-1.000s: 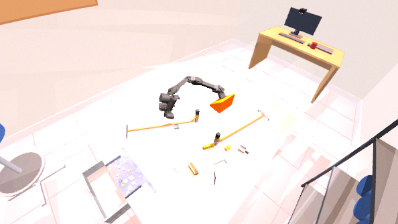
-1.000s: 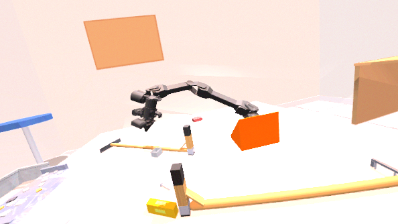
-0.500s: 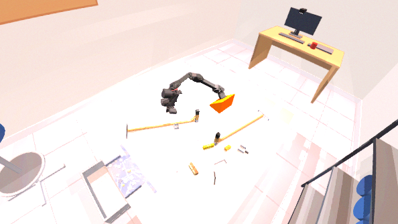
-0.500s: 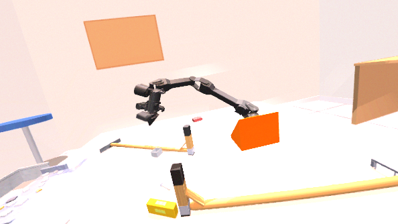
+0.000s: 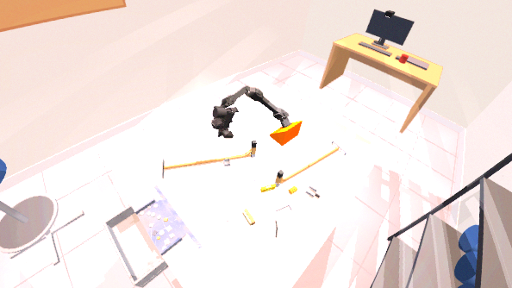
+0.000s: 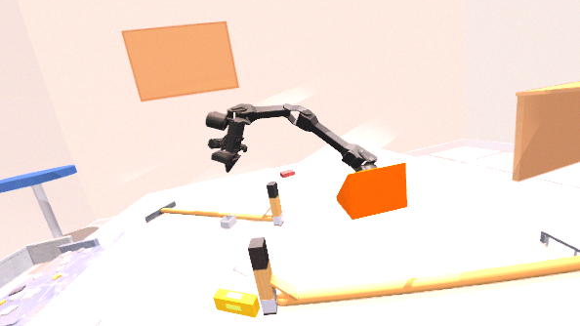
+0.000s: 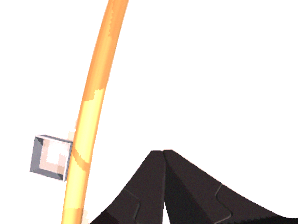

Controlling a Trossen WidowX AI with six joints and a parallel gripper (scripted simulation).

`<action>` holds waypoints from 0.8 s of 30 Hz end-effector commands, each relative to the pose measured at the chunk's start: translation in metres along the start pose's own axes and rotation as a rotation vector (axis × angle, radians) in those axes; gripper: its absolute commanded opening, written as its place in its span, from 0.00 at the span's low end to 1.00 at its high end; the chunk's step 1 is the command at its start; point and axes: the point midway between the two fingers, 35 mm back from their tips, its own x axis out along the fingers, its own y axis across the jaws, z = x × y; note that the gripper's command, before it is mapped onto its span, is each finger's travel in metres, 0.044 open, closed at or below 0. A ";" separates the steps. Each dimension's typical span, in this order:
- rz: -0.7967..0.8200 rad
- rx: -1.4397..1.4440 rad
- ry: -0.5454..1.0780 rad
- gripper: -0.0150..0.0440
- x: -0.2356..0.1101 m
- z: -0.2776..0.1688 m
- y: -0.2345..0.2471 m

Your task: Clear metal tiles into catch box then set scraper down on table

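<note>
My gripper (image 5: 224, 133) (image 6: 228, 165) (image 7: 162, 156) is shut with nothing in it. It hangs in the air above the table, over the long scraper (image 5: 207, 161) (image 6: 215, 214) (image 7: 100, 90). This scraper lies flat, with an upright handle (image 5: 253, 146) (image 6: 274, 202) at one end and a dark blade (image 6: 160, 212) at the other. A small grey block (image 5: 227, 162) (image 6: 227, 222) (image 7: 49, 157) lies beside its shaft. The steel bench plate (image 5: 183, 232) carries several small tiles (image 5: 159, 217). The grey catch box (image 5: 121, 216) adjoins it.
A second long scraper (image 5: 310, 163) (image 6: 430, 280) lies to the right, with its own upright handle (image 6: 261, 272). An orange wedge (image 5: 286, 133) (image 6: 376, 191) sits at the arm's base. Yellow blocks (image 5: 268, 188) (image 6: 236, 303), a red block (image 6: 287, 174) and small parts lie scattered.
</note>
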 end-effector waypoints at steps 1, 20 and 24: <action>0.008 -0.005 0.005 0.25 0.000 -0.003 0.001; 0.012 -0.003 0.009 0.25 0.040 -0.013 0.005; 0.012 -0.002 0.010 0.25 0.049 -0.016 0.005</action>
